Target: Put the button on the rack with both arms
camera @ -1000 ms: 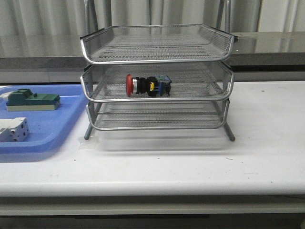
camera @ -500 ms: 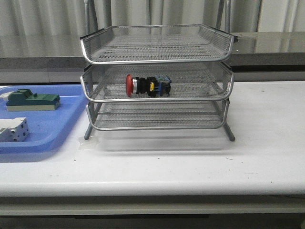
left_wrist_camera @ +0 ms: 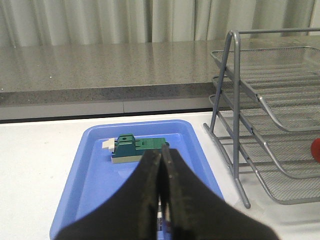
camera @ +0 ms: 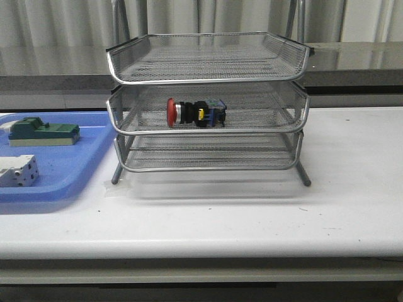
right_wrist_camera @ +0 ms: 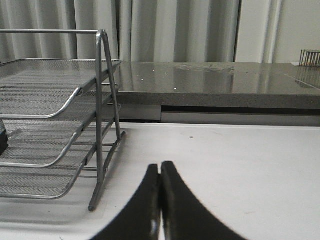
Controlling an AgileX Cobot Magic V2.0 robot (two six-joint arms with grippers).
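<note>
Button (camera: 195,113) lies on its side in the rack's (camera: 208,78) middle tray. My left gripper (left_wrist_camera: 161,200) and right gripper (right_wrist_camera: 160,200) are pressed together, holding nothing, clear of the rack. Placement looks finished; nothing further seems needed.

No readable text, label, brand, number or sign anywhere: none on the button (camera: 195,113), the rack (camera: 208,100), or the blue tray's (camera: 75,170) blocks.
</note>
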